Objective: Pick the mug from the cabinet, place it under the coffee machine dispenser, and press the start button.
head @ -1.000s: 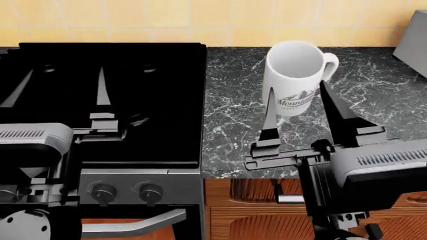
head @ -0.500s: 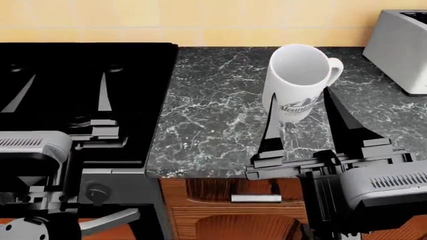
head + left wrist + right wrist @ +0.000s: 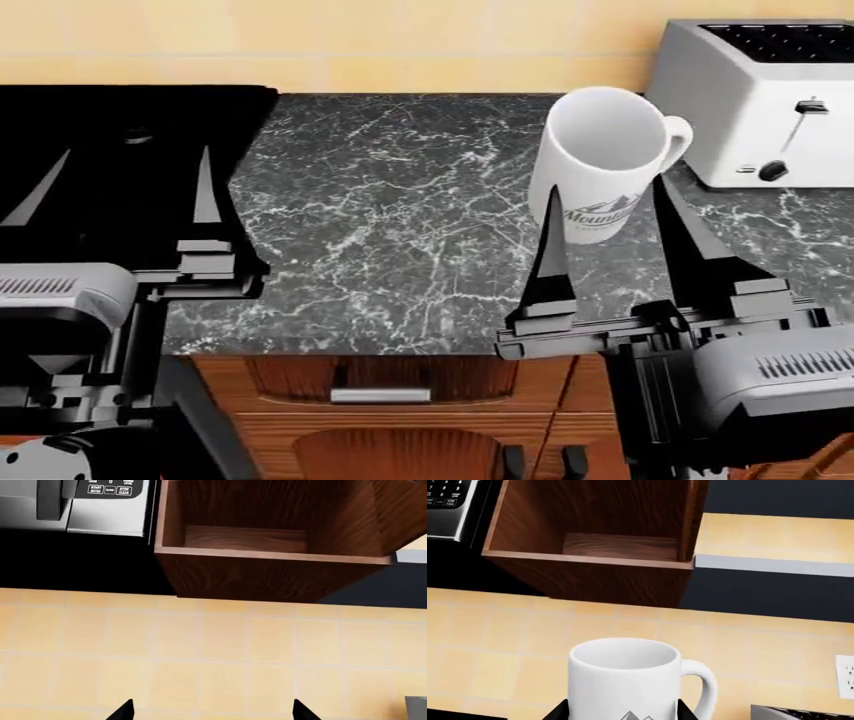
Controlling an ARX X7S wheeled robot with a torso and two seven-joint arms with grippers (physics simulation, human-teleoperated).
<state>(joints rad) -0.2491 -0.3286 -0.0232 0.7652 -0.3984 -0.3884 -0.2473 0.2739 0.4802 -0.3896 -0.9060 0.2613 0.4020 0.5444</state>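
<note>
A: Item one, the mug (image 3: 603,160) – location and marking?
B: White, upright, clamped between the right gripper (image 3: 614,235) fingers (image 3: 551,245) above the dark marble worktop (image 3: 400,230), handle to the right; a mountain logo, lettering starts "Mount", rest hidden.
A: Surroundings?
B: White toaster (image 3: 761,100) just right of it; worktop open to the left, black stove (image 3: 120,170) beyond.
A: Left gripper (image 3: 127,190)?
B: Fingers spread wide, holding nothing, over the stove edge

right tool (image 3: 607,235) clamped, left tool (image 3: 127,185) spread
</note>
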